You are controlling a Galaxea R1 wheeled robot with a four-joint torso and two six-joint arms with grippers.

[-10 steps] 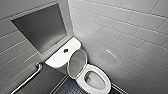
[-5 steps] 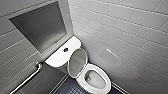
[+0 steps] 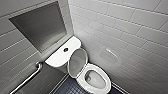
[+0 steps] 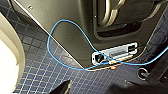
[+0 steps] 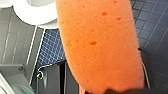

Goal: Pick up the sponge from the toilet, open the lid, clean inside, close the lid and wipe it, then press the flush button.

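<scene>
The white toilet (image 3: 96, 80) stands in the corner, with its lid (image 3: 78, 62) raised and leaning back against the tank. The bowl and seat are exposed. A dark round flush button (image 3: 65, 49) sits in the middle of the tank top. In the right wrist view the orange-red sponge (image 5: 100, 45) looms large, with my right gripper (image 5: 117, 91) shut on its lower end above the blue floor and near the toilet's white rim (image 5: 37, 15). My left gripper (image 4: 100, 87) hangs open over the floor with nothing in it, beside a white toilet edge (image 4: 10, 57).
A metal grab bar (image 3: 27, 77) runs along the left wall under a recessed niche (image 3: 40, 25). Tiled walls close in on both sides. The floor (image 3: 70, 88) is dark blue tile. My own base with a blue cable (image 4: 75, 37) is near the left arm.
</scene>
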